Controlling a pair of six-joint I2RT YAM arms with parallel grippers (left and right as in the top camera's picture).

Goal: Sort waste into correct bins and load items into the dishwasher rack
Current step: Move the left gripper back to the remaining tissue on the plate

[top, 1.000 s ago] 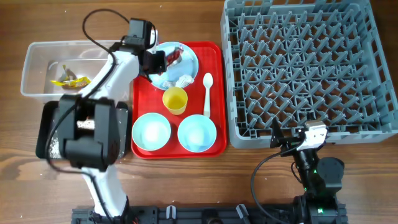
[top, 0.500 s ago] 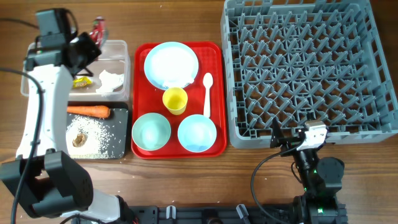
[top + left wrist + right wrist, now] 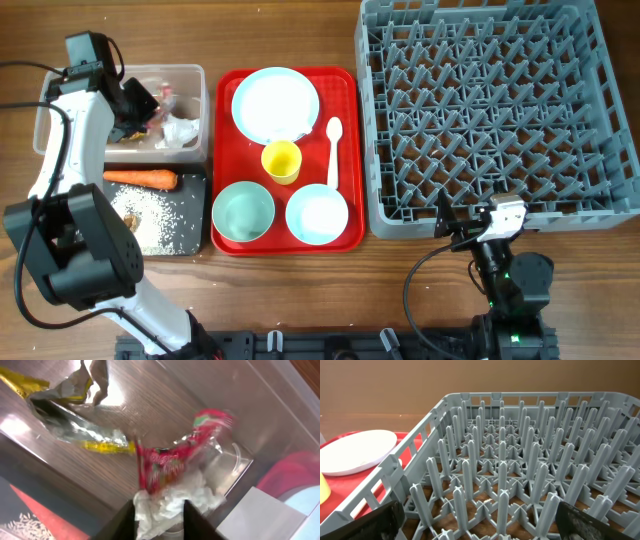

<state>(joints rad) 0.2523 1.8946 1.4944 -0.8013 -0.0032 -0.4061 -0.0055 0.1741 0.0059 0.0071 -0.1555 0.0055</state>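
Observation:
My left gripper (image 3: 143,100) hangs over the clear tub (image 3: 46,112), one of the bins, its jaws parted and holding nothing. Just ahead of it a crumpled red-white wrapper (image 3: 175,455) lies loose on white tissue (image 3: 170,502), with a yellow scrap (image 3: 100,446) beside it. The black tray (image 3: 192,190) holds an orange carrot (image 3: 140,179) and rice grains (image 3: 150,222). On the red tray (image 3: 224,130) are a plate (image 3: 275,103), a yellow cup (image 3: 281,160), a spoon (image 3: 333,150) and two bowls (image 3: 243,212) (image 3: 317,213). My right gripper (image 3: 487,527) stands open at the near edge of the dishwasher rack (image 3: 495,110).
The rack's upright pegs (image 3: 520,460) fill the right wrist view, with the plate (image 3: 357,452) to their left. The left arm's base link (image 3: 75,255) covers the black tray's left side. Bare wooden table lies along the front, between the red tray and the right arm.
The left arm swung from the plate to the clear tub with the red-white wrapper. Its jaws have parted and the wrapper now lies in the tub. The right arm has not moved.

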